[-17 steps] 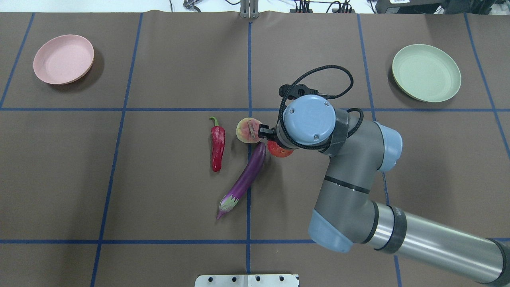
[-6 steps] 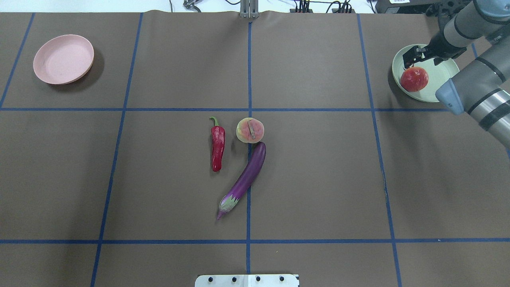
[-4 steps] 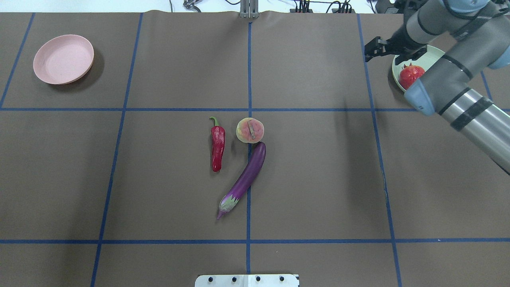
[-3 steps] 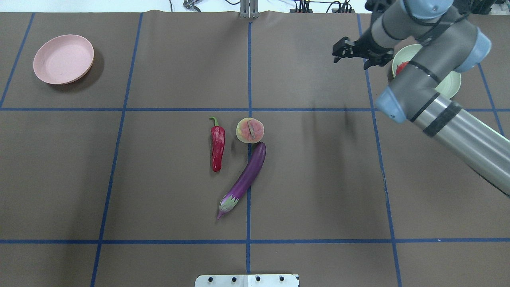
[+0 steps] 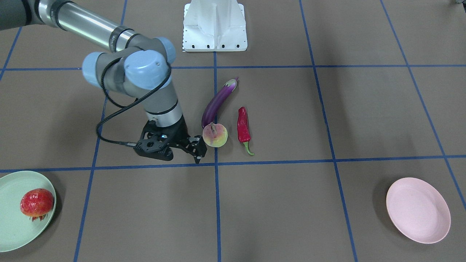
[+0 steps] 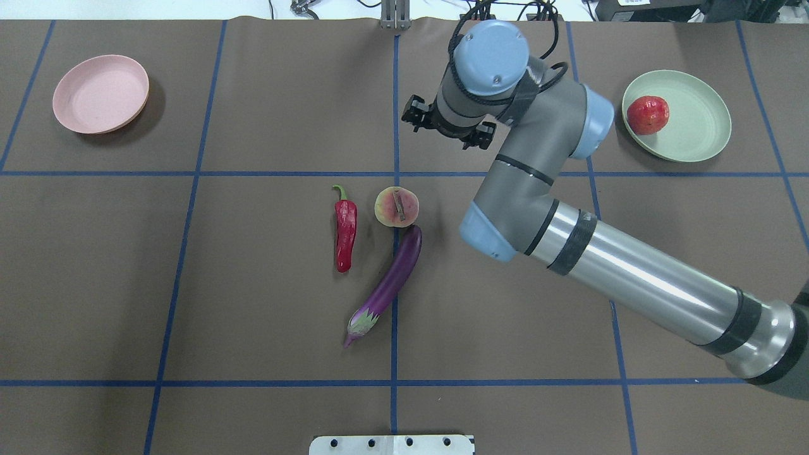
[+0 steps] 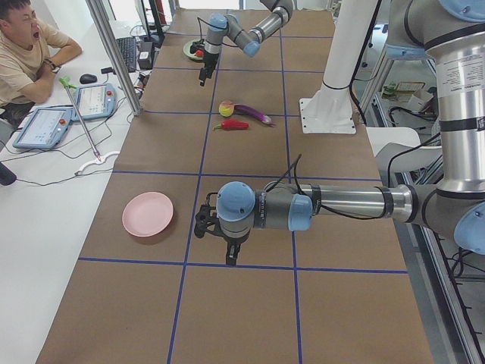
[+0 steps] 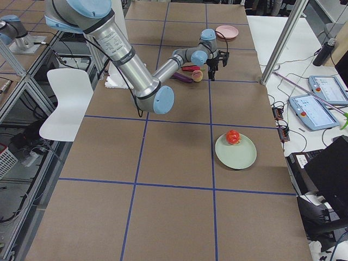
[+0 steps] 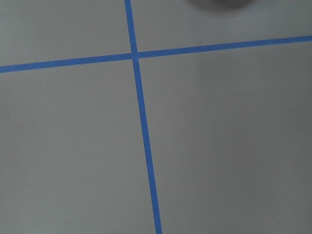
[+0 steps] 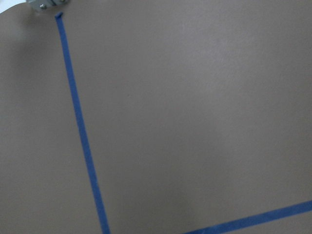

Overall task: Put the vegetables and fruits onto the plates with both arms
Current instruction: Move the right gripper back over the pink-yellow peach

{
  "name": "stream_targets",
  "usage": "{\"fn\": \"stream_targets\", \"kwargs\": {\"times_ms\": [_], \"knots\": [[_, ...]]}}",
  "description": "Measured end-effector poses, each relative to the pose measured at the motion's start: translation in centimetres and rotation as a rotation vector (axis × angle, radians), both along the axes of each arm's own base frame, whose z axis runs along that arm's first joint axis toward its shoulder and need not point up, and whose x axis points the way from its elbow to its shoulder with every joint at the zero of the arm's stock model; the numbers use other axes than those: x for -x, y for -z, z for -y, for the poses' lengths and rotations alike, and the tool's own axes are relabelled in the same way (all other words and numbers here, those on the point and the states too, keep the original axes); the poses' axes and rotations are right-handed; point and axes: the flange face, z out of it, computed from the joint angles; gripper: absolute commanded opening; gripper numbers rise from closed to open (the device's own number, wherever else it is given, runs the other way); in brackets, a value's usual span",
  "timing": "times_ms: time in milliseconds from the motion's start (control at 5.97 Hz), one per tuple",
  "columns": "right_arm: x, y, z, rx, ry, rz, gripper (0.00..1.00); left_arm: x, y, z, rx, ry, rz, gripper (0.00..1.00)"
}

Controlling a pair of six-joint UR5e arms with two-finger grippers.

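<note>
The pomegranate [image 6: 648, 115] lies on the pale green plate [image 6: 695, 126] at the far right, also seen in the front view [image 5: 36, 203]. The pink plate [image 6: 101, 93] at the far left holds nothing. The peach [image 6: 396, 206], the red chili [image 6: 345, 230] and the purple eggplant [image 6: 395, 278] lie together mid-table. My right gripper [image 5: 194, 149] hovers open and empty just beyond the peach, its fingers pointing down. My left gripper [image 7: 227, 246] shows only in the exterior left view, near the pink plate [image 7: 148, 214]; it is open.
The white base block [image 6: 392, 444] sits at the near table edge. Blue tape lines cross the brown table cover. An operator [image 7: 30, 53] sits at a side desk with tablets beyond the table's far edge. Both wrist views show only table cover and tape.
The right gripper carried the pomegranate from mid-table to the green plate and let it go. It then swung left, back toward the middle, and now hangs beyond the peach.
</note>
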Motion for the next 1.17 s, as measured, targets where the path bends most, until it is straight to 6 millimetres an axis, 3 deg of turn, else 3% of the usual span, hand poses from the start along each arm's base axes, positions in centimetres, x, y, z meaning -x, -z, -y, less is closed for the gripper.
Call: {"fn": "stream_targets", "kwargs": {"times_ms": [335, 670, 1173], "knots": [[5.0, 1.1, -4.8, -0.038, 0.013, -0.031, 1.0, -0.1, -0.2, 0.0, 0.003, -0.001, 0.0, 1.0], [6.3, -0.1, -6.3, -0.084, 0.057, -0.072, 1.0, -0.1, -0.5, 0.0, 0.011, -0.003, 0.0, 1.0], [8.8, -0.3, -9.3, -0.134, 0.085, -0.103, 1.0, -0.2, -0.6, 0.0, 0.011, -0.004, 0.0, 1.0]]}}
